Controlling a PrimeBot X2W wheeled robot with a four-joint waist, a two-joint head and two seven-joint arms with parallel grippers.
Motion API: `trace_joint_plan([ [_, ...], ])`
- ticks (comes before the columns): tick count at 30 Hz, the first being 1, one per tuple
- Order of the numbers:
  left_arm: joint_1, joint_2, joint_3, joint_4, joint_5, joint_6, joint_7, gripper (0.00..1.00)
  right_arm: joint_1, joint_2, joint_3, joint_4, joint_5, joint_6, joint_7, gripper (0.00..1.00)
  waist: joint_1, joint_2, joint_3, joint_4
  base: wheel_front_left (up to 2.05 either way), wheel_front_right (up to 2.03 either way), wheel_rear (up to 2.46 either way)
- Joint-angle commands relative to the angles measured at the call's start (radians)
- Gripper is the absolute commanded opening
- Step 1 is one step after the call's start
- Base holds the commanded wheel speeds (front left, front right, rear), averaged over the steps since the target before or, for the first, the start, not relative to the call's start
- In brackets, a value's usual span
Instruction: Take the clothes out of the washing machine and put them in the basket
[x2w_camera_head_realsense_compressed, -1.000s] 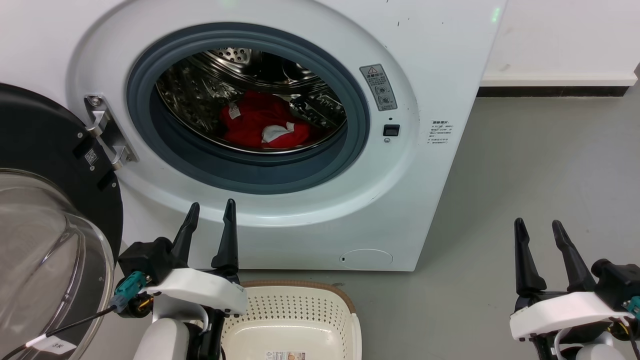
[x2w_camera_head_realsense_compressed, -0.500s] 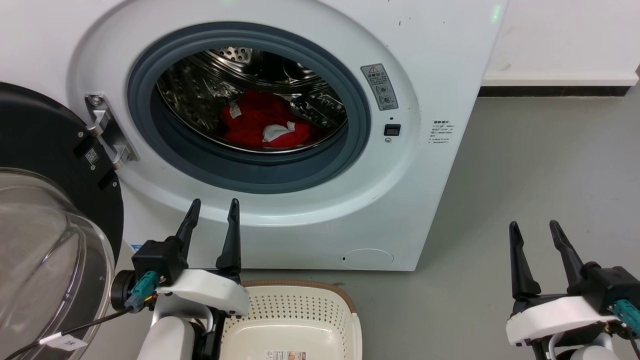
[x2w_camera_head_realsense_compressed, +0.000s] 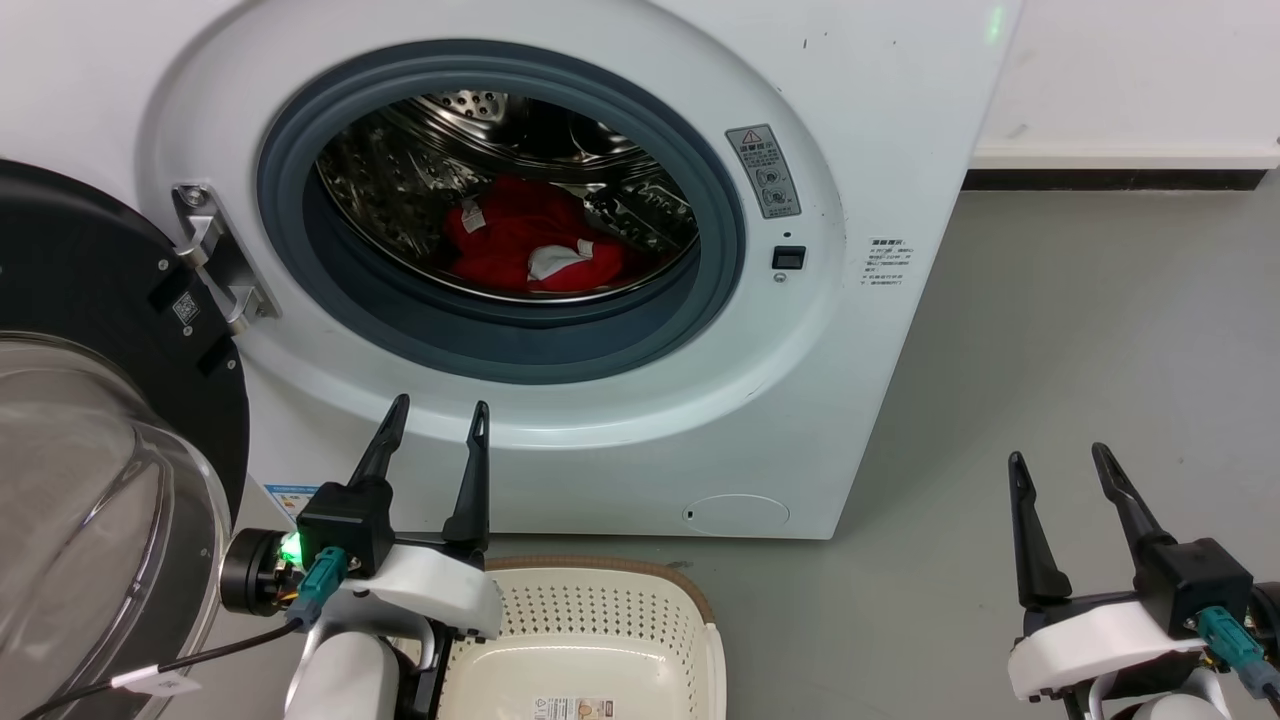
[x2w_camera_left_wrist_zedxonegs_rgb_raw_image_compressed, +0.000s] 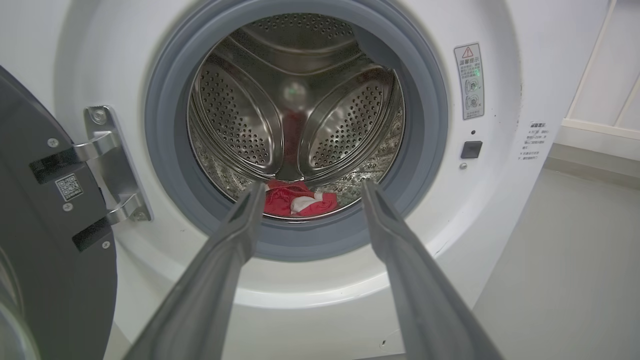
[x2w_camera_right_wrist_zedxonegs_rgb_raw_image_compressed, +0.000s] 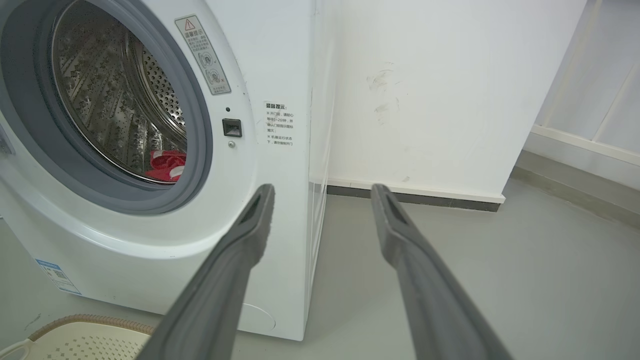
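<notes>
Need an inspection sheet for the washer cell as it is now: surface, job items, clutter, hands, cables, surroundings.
Surface: grey floor, smooth.
Job's things: washing machine with its door swung open to the left; red clothes lying low in the steel drum; basket on the floor in front of the machine, no clothes in its visible part.
Clutter: nothing seen.
Hands: left hand open and empty, pointing at the porthole; right hand open and empty, over the floor to the right of the machine.
Cables: black tagged cable running from the left wrist.
Surroundings: white wall with a dark baseboard.
</notes>
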Motion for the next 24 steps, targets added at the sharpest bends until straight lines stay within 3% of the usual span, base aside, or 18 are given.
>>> trace_joint_plan([
  [1, -0.014, 0.002, -0.002, 0.001, 0.021, 0.007, -0.01, 1.0, 0.005, -0.002, -0.001, 0.0, -0.021, 0.0, -0.01, 1.0, 0.0, 0.0, 0.002, 0.0, 0.0, 0.0, 0.0],
  [24, -0.009, 0.002, 0.007, 0.02, 0.034, 0.013, -0.015, 1.0, -0.003, -0.002, -0.006, 0.02, -0.022, 0.0, -0.016, 1.0, 0.0, 0.0, 0.012, 0.005, 0.0, 0.0, 0.0],
])
